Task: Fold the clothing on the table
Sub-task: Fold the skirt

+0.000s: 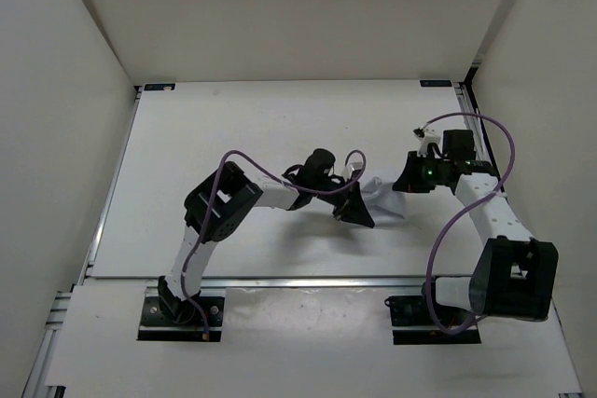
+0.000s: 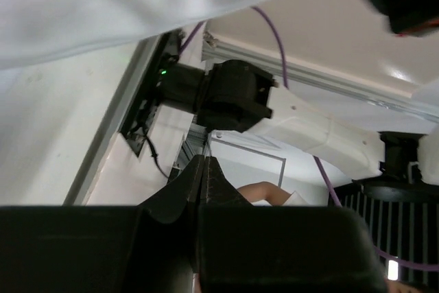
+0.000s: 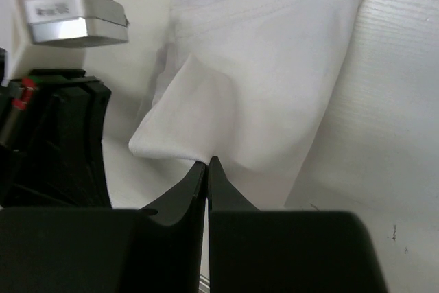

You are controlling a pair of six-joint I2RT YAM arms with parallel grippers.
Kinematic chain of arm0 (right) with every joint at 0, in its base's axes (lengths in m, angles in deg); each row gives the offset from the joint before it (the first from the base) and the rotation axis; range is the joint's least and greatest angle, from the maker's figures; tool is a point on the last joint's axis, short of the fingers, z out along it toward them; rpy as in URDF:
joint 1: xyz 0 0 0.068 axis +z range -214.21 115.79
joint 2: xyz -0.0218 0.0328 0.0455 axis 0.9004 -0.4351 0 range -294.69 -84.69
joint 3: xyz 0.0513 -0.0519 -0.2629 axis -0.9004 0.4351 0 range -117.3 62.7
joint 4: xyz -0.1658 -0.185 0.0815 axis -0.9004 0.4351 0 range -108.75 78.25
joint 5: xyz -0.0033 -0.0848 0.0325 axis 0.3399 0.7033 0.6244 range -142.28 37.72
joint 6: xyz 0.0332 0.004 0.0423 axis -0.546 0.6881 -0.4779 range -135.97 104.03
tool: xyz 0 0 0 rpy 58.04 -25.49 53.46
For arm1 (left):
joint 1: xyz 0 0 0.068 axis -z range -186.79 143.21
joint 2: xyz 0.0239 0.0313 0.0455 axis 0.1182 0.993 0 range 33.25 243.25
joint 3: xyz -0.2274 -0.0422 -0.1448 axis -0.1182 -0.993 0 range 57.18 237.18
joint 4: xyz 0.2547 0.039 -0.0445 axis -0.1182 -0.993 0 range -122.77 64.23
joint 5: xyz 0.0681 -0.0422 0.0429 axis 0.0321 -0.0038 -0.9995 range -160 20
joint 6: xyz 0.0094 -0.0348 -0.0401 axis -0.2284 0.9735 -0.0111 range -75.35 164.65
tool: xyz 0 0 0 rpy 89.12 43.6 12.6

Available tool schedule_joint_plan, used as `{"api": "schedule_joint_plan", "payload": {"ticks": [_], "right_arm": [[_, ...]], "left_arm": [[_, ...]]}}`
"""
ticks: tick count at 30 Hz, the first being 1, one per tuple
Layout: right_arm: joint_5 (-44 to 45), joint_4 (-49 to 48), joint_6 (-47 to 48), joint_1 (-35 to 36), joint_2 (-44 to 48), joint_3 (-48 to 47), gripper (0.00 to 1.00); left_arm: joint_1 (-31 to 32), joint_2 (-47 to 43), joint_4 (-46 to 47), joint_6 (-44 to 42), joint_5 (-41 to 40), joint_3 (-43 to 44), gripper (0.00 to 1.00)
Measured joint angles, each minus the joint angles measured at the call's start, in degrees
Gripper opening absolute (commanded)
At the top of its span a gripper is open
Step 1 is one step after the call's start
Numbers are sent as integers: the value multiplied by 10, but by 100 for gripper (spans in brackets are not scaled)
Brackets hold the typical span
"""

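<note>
I am pinching an edge of the thin white fabric clothing (image 3: 274, 87) on the flat matte white table (image 1: 233, 128) with the right gripper (image 3: 207, 164), mid-fold; the left gripper (image 2: 204, 169) is sitting closed (seemingly empty); next needs carrying this edge across

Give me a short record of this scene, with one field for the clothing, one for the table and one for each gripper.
clothing: white, thin, partly folded, one flap turned over the rest
table: white, carries the clothing right of centre, between both arms
left gripper: shut, nothing visible between its tips; white fabric fills the top of its camera view
right gripper: shut, tips meet the near edge of the clothing; a real pinch cannot be confirmed
</note>
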Motion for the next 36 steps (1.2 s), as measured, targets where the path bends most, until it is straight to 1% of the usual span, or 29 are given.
{"api": "schedule_joint_plan", "payload": {"ticks": [3,7,11,16,23,24,25,26,28,29,31,34,36], "right_arm": [[0,-2,0,6,3,-1,0],[3,-2,3,22,21,-1,0],[13,-5,26,73,71,11,0],[36,-5,59,149,140,64,0],[84,-5,113,186,169,152,0],[93,-5,123,193,173,161,17],[102,-6,130,200,178,170,31],[110,-6,139,207,185,177,60],[122,-5,152,216,199,184,87],[125,-7,153,219,205,184,91],[127,-18,157,220,214,184,94],[113,-33,148,207,213,183,93],[108,-34,136,188,210,179,91]], "left_arm": [[4,6,-5,-1,-12,-21,0],[2,24,-11,-2,-45,-23,0],[-3,54,-15,2,-83,0,0],[-5,100,-14,14,-136,57,0],[-5,111,4,38,-185,78,0],[-5,111,9,41,-189,75,0],[-5,111,17,43,-193,70,0],[-5,110,25,44,-197,63,0],[-6,106,38,48,-205,38,0],[-6,102,47,52,-209,20,0],[-10,85,73,58,-219,-21,0],[-18,59,91,67,-223,-68,0],[-29,51,85,64,-223,-77,0]]}}
